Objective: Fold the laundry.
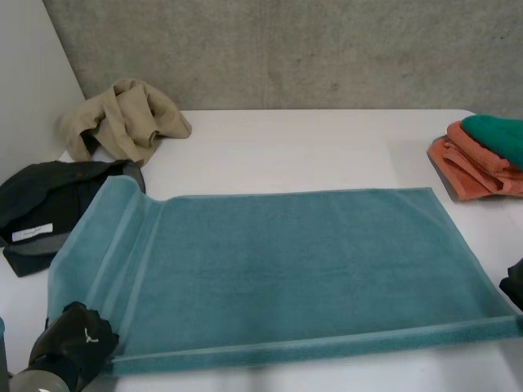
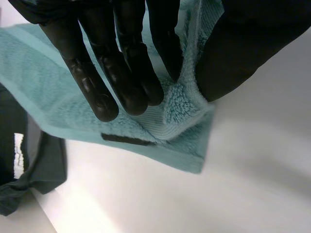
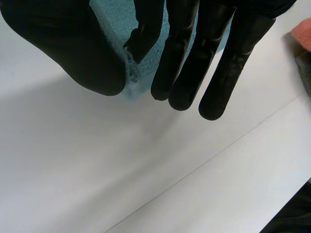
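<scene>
Teal towel (image 1: 294, 269), near corners clamped by left robot hand (image 1: 78, 343) and edge-cropped right robot hand (image 1: 514, 284); tan garment (image 1: 122, 118) at ten.

Lab-like test bench, bare concrete wall (image 1: 286, 49), plain white table (image 1: 310, 147), stacked folded towels (image 1: 478, 163)

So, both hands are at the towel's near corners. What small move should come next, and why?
Probably lift both corners a little and begin carrying the near edge toward the far edge. The left hand pinches the near left corner of the towel between fingers and thumb, the right hand pinches the near right corner, and the towel lies spread out on the table.
</scene>
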{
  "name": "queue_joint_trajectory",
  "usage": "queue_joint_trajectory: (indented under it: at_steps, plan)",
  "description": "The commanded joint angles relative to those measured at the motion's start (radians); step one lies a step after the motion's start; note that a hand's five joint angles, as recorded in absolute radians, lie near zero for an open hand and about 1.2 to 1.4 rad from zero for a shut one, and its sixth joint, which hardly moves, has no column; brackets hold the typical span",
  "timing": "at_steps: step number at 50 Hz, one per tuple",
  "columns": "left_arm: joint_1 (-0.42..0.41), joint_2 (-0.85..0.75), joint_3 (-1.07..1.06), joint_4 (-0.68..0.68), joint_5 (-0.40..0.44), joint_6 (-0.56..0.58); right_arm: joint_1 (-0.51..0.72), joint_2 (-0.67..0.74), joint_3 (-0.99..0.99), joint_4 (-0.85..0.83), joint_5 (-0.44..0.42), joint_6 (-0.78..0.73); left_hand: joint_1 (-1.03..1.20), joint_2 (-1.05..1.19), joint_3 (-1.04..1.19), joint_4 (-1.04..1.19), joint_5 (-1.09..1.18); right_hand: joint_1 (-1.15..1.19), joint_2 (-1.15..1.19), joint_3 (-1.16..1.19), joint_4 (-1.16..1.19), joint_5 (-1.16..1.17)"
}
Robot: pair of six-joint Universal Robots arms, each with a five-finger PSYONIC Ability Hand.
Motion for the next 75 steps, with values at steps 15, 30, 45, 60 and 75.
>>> queue_joint_trajectory:
  at_steps: [15,30,45,60,75]
  plan:
    - [-0.004,-0.431,0.439,0.466,-0.007,-0.028,0.177,0.112,-0.157,-0.378,-0.039,0.189,0.262,0.197,0.204,0.193,0.247,0.430,0.226,0.219,0.207,0.231]
    - [-0.007,-0.793,0.825,0.651,-0.007,0.120,0.363,0.457,-0.487,-0.636,0.141,0.209,0.262,0.197,0.204,0.193,0.247,0.430,0.226,0.219,0.207,0.231]
    - [-0.024,-0.951,1.012,0.651,-0.003,0.117,0.426,0.684,-0.763,-0.659,0.280,0.225,-0.914,-0.979,-0.972,-0.984,-0.929,-0.792,-0.996,-1.003,-1.015,-0.990]
    - [-0.062,-0.587,0.867,0.659,0.002,0.006,0.458,0.350,-0.679,-0.639,0.210,0.626,-0.959,-1.024,-1.017,-1.028,-0.974,-0.792,-0.996,-1.003,-1.015,-0.990]
    - [0.079,-0.155,0.445,0.596,0.144,-0.167,0.352,0.153,-0.325,-0.436,-0.003,0.637,-0.959,-1.024,-1.017,-1.028,-0.974,-0.792,-0.996,-1.003,-1.015,-0.990]
